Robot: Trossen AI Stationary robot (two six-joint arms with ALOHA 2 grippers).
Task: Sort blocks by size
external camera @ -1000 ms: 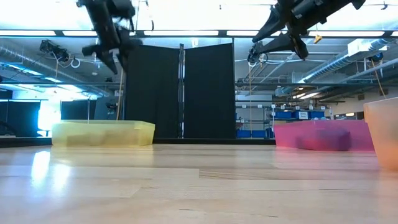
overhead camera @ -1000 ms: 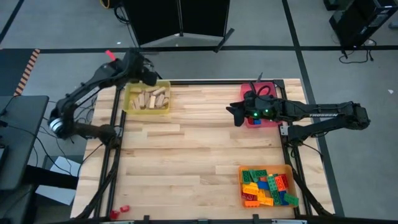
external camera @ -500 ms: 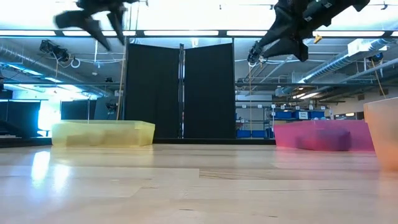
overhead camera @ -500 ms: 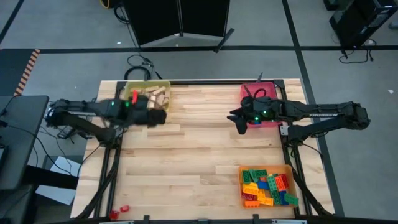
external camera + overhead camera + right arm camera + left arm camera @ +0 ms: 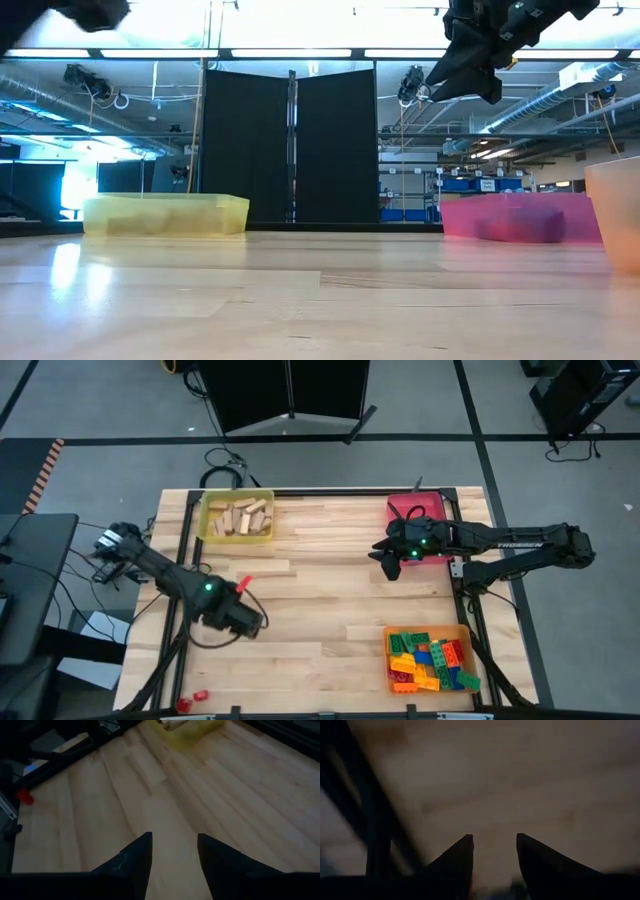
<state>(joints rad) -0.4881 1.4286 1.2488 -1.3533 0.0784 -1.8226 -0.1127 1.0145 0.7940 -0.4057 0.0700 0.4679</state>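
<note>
- Pale wooden worktop [image 5: 320, 600] lies mostly bare; wooden blocks [image 5: 238, 517] fill the yellow tray [image 5: 207, 532] at 11 o'clock, studded bricks [image 5: 428, 659] the orange tray [image 5: 388, 632] at 5 o'clock.
- Left gripper [image 5: 245, 620] hangs at 8 o'clock, jaws parted, empty; it sits close to the frame rail and could clip it.
- Right gripper [image 5: 390, 565] at 2 o'clock beside the red tray [image 5: 393, 510], jaws parted, empty; a careless swing might nudge that tray.

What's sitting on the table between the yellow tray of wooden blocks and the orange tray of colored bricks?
Nothing: in the high view only bare wood lies between the yellow tray and the orange tray.
</note>
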